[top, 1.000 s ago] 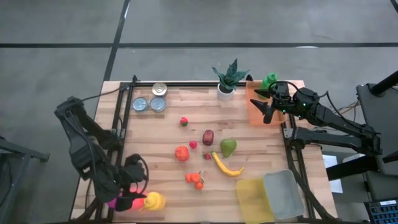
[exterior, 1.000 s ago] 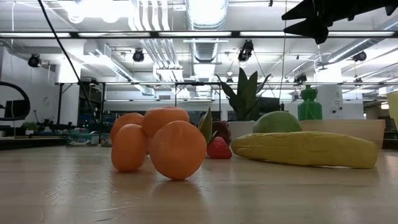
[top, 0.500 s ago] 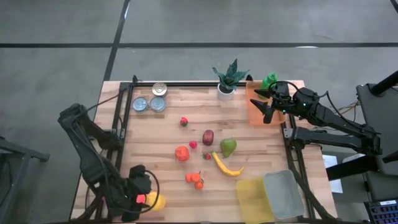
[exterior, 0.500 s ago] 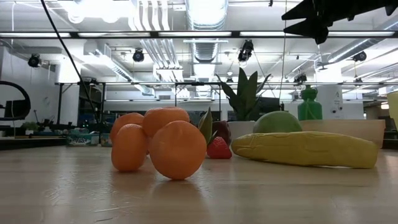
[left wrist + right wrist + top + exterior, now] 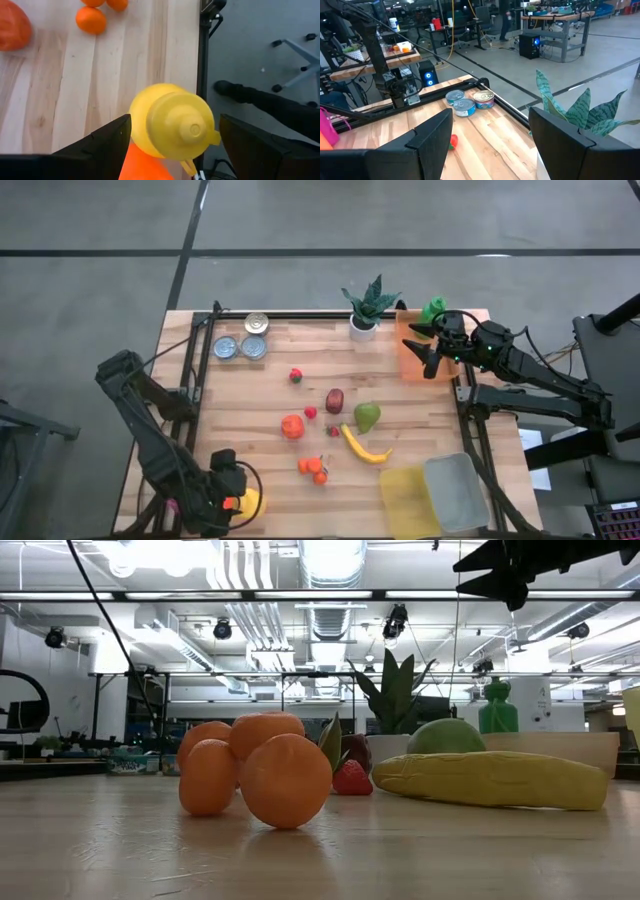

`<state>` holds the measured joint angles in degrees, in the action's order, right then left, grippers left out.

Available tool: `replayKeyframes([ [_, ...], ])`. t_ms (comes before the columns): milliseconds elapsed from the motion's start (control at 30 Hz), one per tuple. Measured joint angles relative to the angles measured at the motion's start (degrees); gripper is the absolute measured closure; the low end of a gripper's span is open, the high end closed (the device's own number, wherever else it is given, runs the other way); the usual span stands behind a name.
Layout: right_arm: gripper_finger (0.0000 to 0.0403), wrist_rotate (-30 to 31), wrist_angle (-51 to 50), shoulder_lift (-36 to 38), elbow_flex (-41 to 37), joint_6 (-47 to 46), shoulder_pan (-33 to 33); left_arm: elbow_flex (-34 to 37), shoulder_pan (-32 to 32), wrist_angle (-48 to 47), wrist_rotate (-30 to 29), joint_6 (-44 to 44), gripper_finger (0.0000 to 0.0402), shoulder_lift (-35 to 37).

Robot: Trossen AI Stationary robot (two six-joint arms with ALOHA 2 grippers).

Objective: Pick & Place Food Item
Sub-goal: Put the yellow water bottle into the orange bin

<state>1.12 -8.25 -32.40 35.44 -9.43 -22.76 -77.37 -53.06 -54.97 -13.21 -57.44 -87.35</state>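
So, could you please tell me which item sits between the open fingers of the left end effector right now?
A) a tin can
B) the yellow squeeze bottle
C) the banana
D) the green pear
B: the left wrist view shows the yellow squeeze bottle between the left end effector fingers, at the table's near-left corner, while the banana and green pear lie mid-table.

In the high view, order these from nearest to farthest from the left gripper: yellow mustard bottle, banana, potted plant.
1. Yellow mustard bottle, right at the left gripper, table's near-left corner.
2. Banana, centre-right.
3. Potted plant, far edge.
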Motion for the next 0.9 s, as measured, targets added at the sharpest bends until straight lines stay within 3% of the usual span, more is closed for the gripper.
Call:
replayKeyframes([
  [667,0.0143,0.0,0.0,0.0,0.0,0.0,0.0,2.8,0.0,2.8,-0.4,0.0,0.0097,0.1],
  [900,0.0143,0.0,0.0,0.0,0.0,0.0,0.0,5.6,0.0,4.1,-0.3,-1.2,0.0117,0.1],
])
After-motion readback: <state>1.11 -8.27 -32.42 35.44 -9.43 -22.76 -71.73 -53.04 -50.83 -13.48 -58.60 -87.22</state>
